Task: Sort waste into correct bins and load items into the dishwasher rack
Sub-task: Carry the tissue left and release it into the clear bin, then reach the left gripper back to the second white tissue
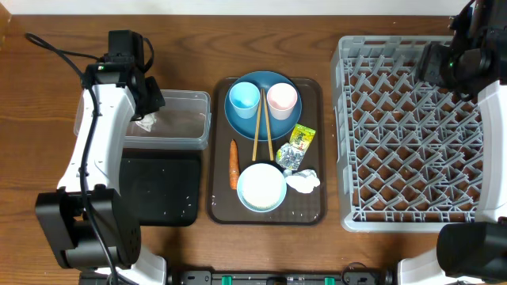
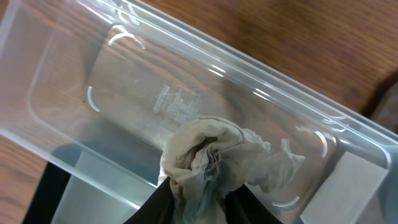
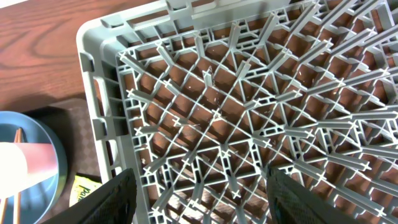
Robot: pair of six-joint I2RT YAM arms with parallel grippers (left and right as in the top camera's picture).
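Note:
My left gripper (image 1: 147, 117) is shut on a crumpled white tissue (image 2: 211, 155) and holds it over the clear plastic tub (image 1: 186, 119), whose floor shows in the left wrist view (image 2: 143, 93). The black tray (image 1: 158, 190) lies in front of the tub. A second tissue (image 1: 303, 182), the yellow-green wrapper (image 1: 301, 136) and the carrot (image 1: 234, 164) lie on the brown serving tray (image 1: 317, 95). The blue plate (image 1: 273, 119) carries the light-blue cup (image 1: 244, 96), pink cup (image 1: 282, 98) and chopsticks (image 1: 261, 131). The bowl (image 1: 261, 188) sits at the tray's front. My right gripper (image 3: 202, 199) is open and empty above the grey rack (image 1: 412, 134).
In the right wrist view the rack's left wall (image 3: 93, 93) is below me, with the pink cup (image 3: 25, 165) and the wrapper (image 3: 84, 190) at the lower left. A small crumpled silvery scrap (image 1: 289, 158) lies beside the wrapper. Bare wood lies behind the tub.

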